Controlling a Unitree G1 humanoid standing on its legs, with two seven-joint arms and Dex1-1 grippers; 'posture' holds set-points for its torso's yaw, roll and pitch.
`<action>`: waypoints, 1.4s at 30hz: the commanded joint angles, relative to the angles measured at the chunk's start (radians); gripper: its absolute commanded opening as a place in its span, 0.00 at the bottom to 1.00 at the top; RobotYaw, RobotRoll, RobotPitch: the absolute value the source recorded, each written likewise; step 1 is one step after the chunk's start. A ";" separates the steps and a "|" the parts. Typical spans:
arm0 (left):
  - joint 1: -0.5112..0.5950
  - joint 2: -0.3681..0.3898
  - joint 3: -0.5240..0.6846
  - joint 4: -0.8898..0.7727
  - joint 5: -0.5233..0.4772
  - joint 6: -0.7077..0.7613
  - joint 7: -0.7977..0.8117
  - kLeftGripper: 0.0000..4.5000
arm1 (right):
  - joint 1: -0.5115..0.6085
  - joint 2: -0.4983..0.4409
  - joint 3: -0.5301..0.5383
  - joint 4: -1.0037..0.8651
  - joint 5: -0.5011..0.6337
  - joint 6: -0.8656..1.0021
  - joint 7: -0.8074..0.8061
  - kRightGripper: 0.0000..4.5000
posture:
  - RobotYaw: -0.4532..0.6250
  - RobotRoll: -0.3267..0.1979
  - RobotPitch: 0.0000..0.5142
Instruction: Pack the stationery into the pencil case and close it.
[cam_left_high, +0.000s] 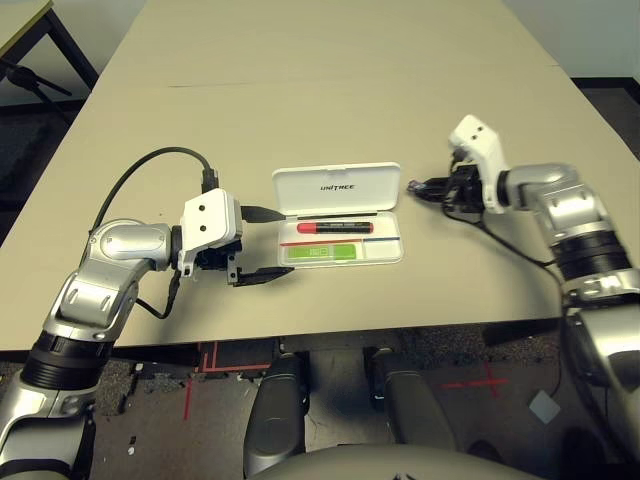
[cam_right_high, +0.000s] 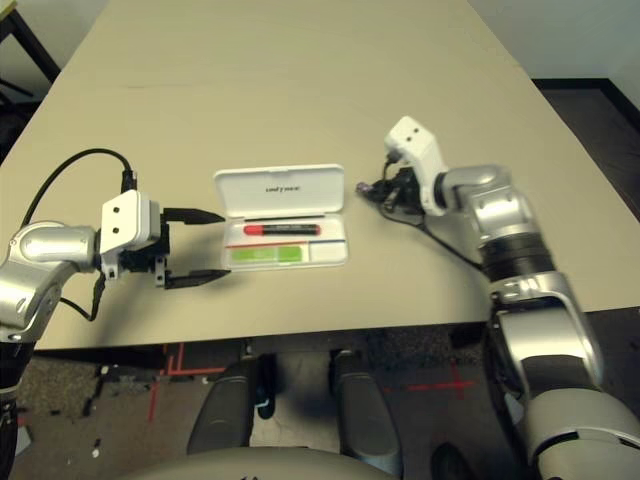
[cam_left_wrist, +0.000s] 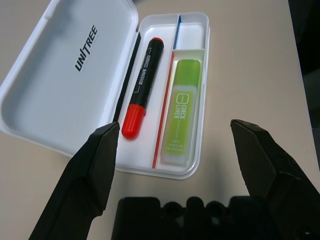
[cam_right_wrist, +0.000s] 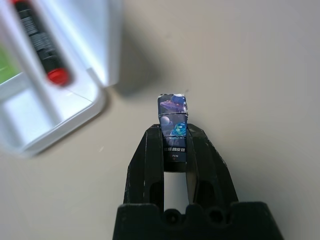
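The white pencil case (cam_left_high: 336, 188) lies open in the middle of the table, its "UNITREE" lid tipped back. In its tray rest the black marker (cam_left_wrist: 142, 87) with a red cap and the lime-green highlighter (cam_left_wrist: 184, 105). My left gripper (cam_left_high: 285, 242) stands open just left of the case, pointing at it, with nothing between its fingers (cam_left_wrist: 100, 150). To the right of the case, low over the table, my right gripper (cam_right_wrist: 175, 135) is shut on the small dark eraser (cam_right_wrist: 173, 112), which has a space print on its sleeve.
The tan table (cam_left_high: 330, 90) stretches far behind the case. Its front edge (cam_left_high: 300, 335) runs close under my left gripper. A black cable (cam_left_high: 130, 175) loops over my left forearm. Another table's corner (cam_left_high: 20, 25) shows at the far left.
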 joint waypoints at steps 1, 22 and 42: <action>-0.013 0.006 -0.002 0.028 0.010 -0.022 -0.005 1.00 | 0.001 -0.033 0.034 -0.083 0.025 -0.005 0.104 0.07 | 0.47 0.62 0.30; -0.029 -0.008 -0.015 0.037 0.021 -0.040 0.011 1.00 | 0.121 0.044 0.175 -0.327 0.011 -0.096 0.138 0.07 | 0.49 0.62 0.24; -0.032 -0.011 -0.021 0.036 0.025 -0.038 0.011 1.00 | 0.142 0.069 0.209 -0.241 -0.048 -0.242 0.122 0.07 | 0.49 0.62 0.24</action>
